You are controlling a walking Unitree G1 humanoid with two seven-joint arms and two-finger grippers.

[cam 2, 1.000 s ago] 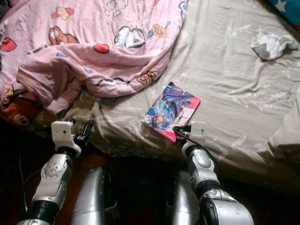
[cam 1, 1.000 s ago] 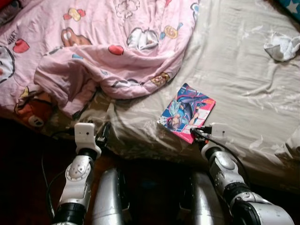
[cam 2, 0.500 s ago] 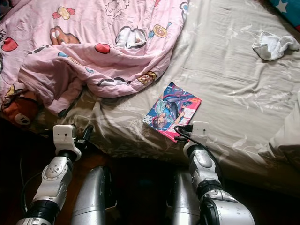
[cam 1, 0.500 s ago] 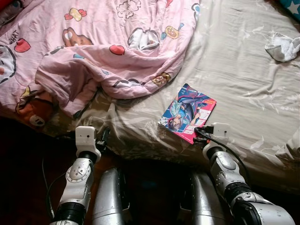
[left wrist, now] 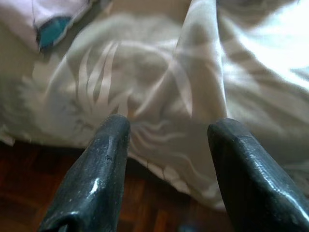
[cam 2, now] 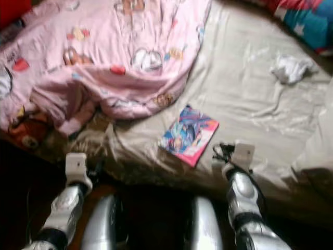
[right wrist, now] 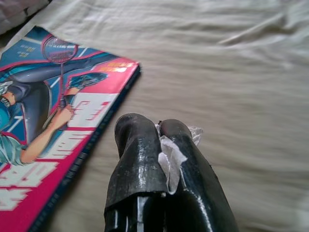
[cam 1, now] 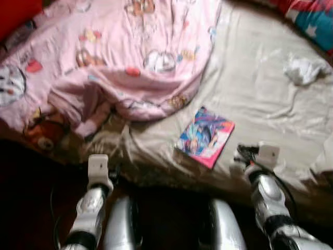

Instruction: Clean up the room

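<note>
A colourful comic book lies flat on the beige bedsheet near the bed's front edge. My right gripper hovers low over the sheet just right of the book, shut on a small white paper scrap pinched between its fingers. My left gripper stands open at the bed's front edge, facing the hanging sheet, with nothing between its fingers. A crumpled white cloth sits on the sheet at the far right.
A rumpled pink cartoon blanket covers the bed's left half and hangs over the edge. A blue and red pillow lies at the far right corner. Dark wooden floor runs below the bed's edge.
The whole picture has slid downward and blurred, so the camera moved. My right gripper has shifted to the right, farther from the comic book. The left gripper stays open.
</note>
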